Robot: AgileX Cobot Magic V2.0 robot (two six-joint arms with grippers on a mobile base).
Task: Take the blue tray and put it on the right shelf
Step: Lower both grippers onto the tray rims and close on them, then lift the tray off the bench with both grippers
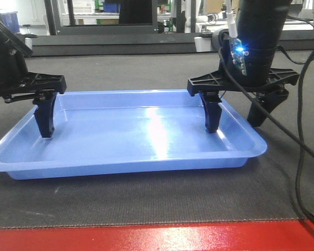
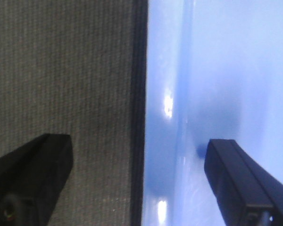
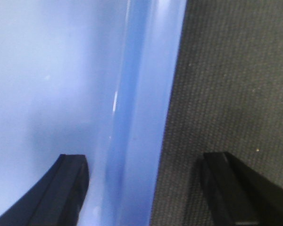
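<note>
Shallow periwinkle-blue plastic tray (image 1: 146, 130), grasp step — we find left gripper (image 1: 18, 130) and right gripper (image 1: 235, 121) straddling opposite rims, jaws apart; next: clamp both, lift level.

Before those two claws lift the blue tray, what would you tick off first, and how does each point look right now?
1. Left gripper straddles the left rim of the blue tray, with one finger inside and one outside: ok.
2. Right gripper straddles the opposite rim the same way: ok.
3. Jaws closed on the rims: not ok. Both are open, with a gap on each side of the rim.
4. Tray empty, so nothing can slide off: ok.
5. Tray lying flat on the dark mat: ok.
6. Right shelf ready to receive it: cannot tell, since no view shows it.
</note>
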